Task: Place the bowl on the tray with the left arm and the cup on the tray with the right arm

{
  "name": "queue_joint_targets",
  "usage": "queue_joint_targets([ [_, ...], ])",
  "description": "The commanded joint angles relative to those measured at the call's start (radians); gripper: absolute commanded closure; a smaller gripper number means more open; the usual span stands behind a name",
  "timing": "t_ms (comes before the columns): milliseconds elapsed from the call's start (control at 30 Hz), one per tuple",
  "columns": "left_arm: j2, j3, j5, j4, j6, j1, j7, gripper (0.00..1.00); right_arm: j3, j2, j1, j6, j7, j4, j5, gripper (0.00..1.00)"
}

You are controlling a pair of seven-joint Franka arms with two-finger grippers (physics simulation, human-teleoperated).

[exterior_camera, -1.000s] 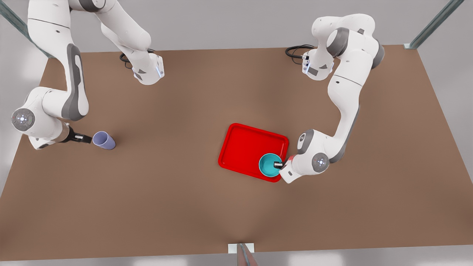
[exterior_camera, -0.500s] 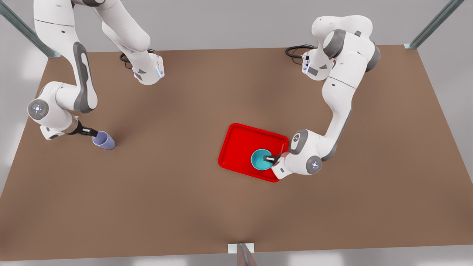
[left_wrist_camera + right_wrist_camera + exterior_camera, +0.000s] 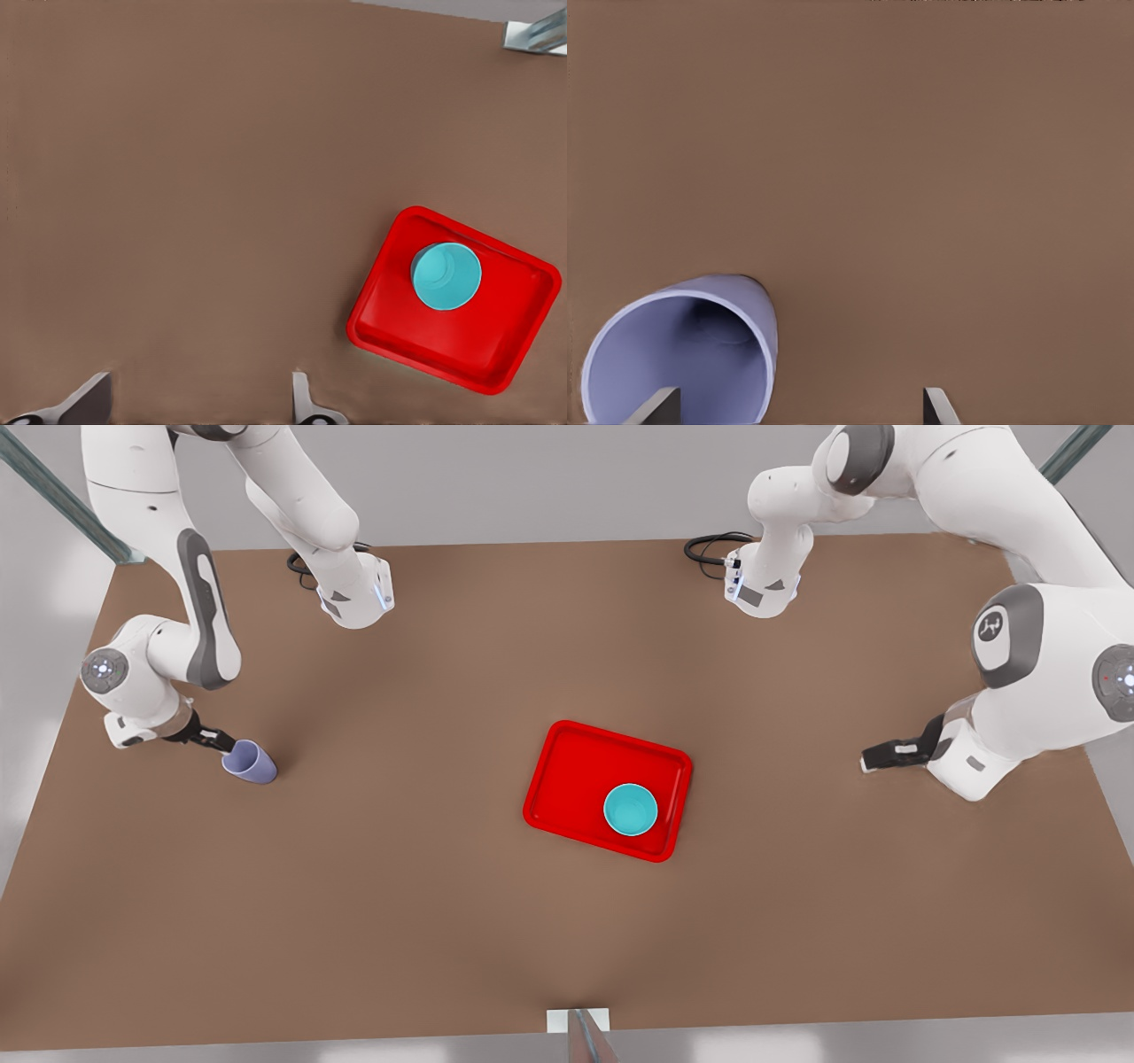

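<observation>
teal round bowl [image 3: 631,810] sits upright inside the bright red rectangular tray [image 3: 567,779], toward its corner nearest the front view's right, on the brown table [image 3: 425,921]. left gripper [image 3: 886,756] hovers well apart from the tray at the front view's right, fingers [image 3: 306,403] spread wide and empty. lavender tapered cup [image 3: 249,762] stands on the table at the front view's left; right gripper [image 3: 215,739] sits at its rim, fingers [image 3: 656,409] spread wide.
</observation>
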Motion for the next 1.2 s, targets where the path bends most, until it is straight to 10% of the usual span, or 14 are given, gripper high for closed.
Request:
queue_joint_targets([
  [0,-0.030,0.018,0.063,-0.028,0.007,-0.012,0.002,0.00,0.000,0.000,0.003,-0.001,0.000,0.000,0.000,0.00],
  [1167,-0.068,0.020,0.063,-0.148,0.061,-0.015,0.005,0.00,0.000,0.179,0.007,0.032,0.032,0.061,0.005,0.00],
])
